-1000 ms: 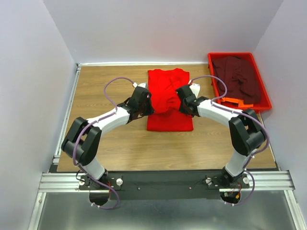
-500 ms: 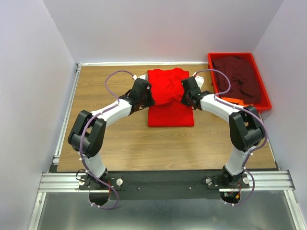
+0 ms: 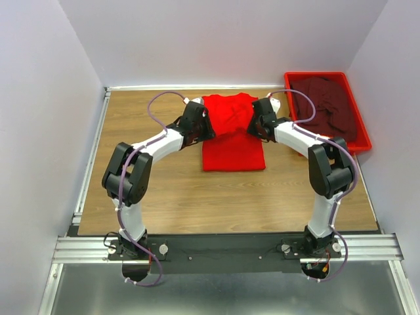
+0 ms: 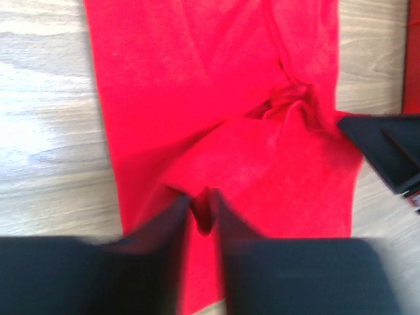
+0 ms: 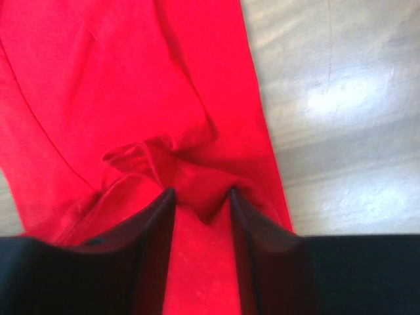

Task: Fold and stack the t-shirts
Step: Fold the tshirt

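The bright red t-shirt (image 3: 233, 134) lies folded in a rectangle at the middle back of the table. My left gripper (image 3: 209, 125) is at its left edge and my right gripper (image 3: 252, 125) at its right edge, both over the far half. In the left wrist view the left gripper (image 4: 203, 203) has its jaws narrowly apart, a small pucker of red t-shirt (image 4: 216, 98) between the tips. In the right wrist view the right gripper (image 5: 202, 197) stands wider, a sagging fold of red t-shirt (image 5: 98, 79) between its fingers. The dark maroon t-shirt (image 3: 328, 105) lies crumpled in the tray.
A red plastic tray (image 3: 362, 141) stands at the back right corner of the wooden table (image 3: 151, 190). White walls close in the left, back and right sides. The right gripper's black body (image 4: 384, 151) shows at the right of the left wrist view.
Both grippers moved toward the back of the table, drawing the shirt's near part over its far part. Their jaws, shut on the cloth earlier, now stand apart.
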`<action>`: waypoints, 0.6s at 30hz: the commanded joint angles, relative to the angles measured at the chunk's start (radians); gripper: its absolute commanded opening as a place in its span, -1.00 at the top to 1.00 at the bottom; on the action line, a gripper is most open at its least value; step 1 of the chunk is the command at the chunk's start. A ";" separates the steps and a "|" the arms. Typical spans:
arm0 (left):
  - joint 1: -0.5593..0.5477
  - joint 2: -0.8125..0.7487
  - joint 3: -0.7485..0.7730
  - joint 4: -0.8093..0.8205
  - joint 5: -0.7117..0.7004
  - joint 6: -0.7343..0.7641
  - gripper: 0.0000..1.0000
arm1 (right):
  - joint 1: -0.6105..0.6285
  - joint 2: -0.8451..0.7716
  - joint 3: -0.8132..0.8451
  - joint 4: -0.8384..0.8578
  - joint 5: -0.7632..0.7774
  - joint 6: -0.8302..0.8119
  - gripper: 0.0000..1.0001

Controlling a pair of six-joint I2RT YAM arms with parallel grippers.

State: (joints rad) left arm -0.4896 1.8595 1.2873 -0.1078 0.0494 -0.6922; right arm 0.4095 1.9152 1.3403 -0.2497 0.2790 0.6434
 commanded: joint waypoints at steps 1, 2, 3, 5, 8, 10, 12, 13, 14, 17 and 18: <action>0.035 -0.005 0.017 0.000 0.014 0.025 0.03 | -0.024 0.013 0.054 0.020 -0.024 -0.020 -0.05; 0.042 -0.023 0.015 0.003 0.010 0.029 -0.10 | -0.026 0.007 0.056 0.020 -0.020 -0.025 -0.14; 0.051 -0.037 0.009 0.003 -0.005 0.039 -0.17 | -0.026 -0.005 0.057 0.020 -0.015 -0.031 -0.22; 0.055 -0.069 -0.006 0.003 -0.025 0.043 -0.18 | -0.028 -0.021 0.054 0.020 -0.009 -0.048 -0.31; 0.056 -0.095 -0.028 0.008 -0.019 0.043 -0.17 | -0.028 -0.059 0.017 0.020 -0.020 -0.054 -0.31; 0.051 -0.095 -0.046 0.011 -0.011 0.042 -0.08 | -0.026 -0.073 -0.001 0.021 -0.061 -0.051 -0.31; 0.046 -0.080 -0.058 0.016 -0.005 0.028 0.17 | -0.018 -0.073 -0.023 0.024 -0.089 -0.048 -0.31; 0.043 -0.071 -0.059 0.017 0.004 0.025 0.25 | -0.012 -0.070 -0.026 0.024 -0.086 -0.051 -0.31; 0.031 -0.054 -0.049 0.017 0.007 0.019 0.36 | -0.008 -0.055 -0.026 0.024 -0.081 -0.056 -0.29; 0.010 -0.013 -0.017 0.013 -0.002 0.017 0.46 | -0.005 -0.021 -0.003 0.026 -0.103 -0.063 -0.17; -0.001 0.000 0.010 0.008 -0.005 0.016 0.54 | -0.005 -0.009 0.011 0.026 -0.115 -0.070 -0.15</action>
State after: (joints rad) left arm -0.4564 1.8080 1.2503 -0.0978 0.0460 -0.6739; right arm 0.3958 1.8706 1.3376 -0.2314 0.2146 0.6010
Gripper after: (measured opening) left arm 0.268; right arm 0.594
